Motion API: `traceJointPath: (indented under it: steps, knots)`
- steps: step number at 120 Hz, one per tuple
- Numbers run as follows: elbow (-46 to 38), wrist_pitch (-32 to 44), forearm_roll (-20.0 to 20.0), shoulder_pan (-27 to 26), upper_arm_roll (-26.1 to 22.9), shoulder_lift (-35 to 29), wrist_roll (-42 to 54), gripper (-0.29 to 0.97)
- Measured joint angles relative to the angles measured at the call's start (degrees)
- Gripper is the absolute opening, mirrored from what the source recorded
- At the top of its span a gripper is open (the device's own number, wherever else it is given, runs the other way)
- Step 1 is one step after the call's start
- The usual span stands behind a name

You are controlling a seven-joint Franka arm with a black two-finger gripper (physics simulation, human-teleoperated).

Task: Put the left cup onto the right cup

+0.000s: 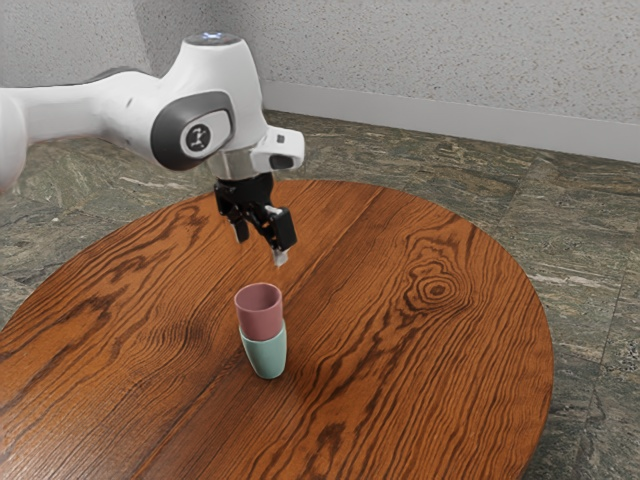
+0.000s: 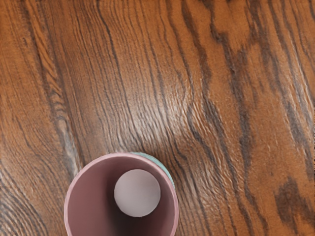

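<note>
I see the pink cup [image 1: 259,307] sitting upright inside the teal cup [image 1: 266,355], its lower part sunk into the teal mouth and its rim standing clear above, so I judge the stacking done: the pair rests as one column on the round wooden table [image 1: 430,330], a little toward the exterior view's left of the tabletop's middle. My gripper [image 1: 260,248] hangs above the stack and slightly behind it, apart from both cups, with its two black fingers spread and nothing between them, so the hand is released and empty. That fits a cup set down and let go, with the hand placed high enough not to knock the rim. In the wrist view I look straight down into the pink cup [image 2: 93,206], its pale bottom showing, and a thin teal sliver [image 2: 166,172] of the cup beneath peeks out at one side, which suggests the nesting is close but not perfectly centred. Around the stack is bare wood grain [image 2: 197,73]; beyond the table edge lie a marbled stone floor [image 1: 560,200] and a speckled wall [image 1: 450,50]. Nothing stands in the hand's path.
</note>
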Motion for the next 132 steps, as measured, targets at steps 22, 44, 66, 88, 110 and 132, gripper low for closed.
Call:
traceJointPath:
  steps: [22,44,66,88,110,132]
  knots:
    - [5.4,-2.8,-0.2,0.4,0.8,1.8,0.1,0.68]
    - [10.9,-5.6,-0.5,2.0,1.8,3.8,0.2,0.68]
    - [15.8,-8.3,-1.2,3.3,2.1,5.6,1.0,0.68]
    - [18.7,-10.5,-1.6,3.7,2.4,6.7,2.1,0.68]
    - [19.4,-11.4,-1.8,3.8,2.6,6.6,3.1,0.68]
    - [19.6,-11.7,-1.8,3.7,2.5,6.5,3.8,0.68]
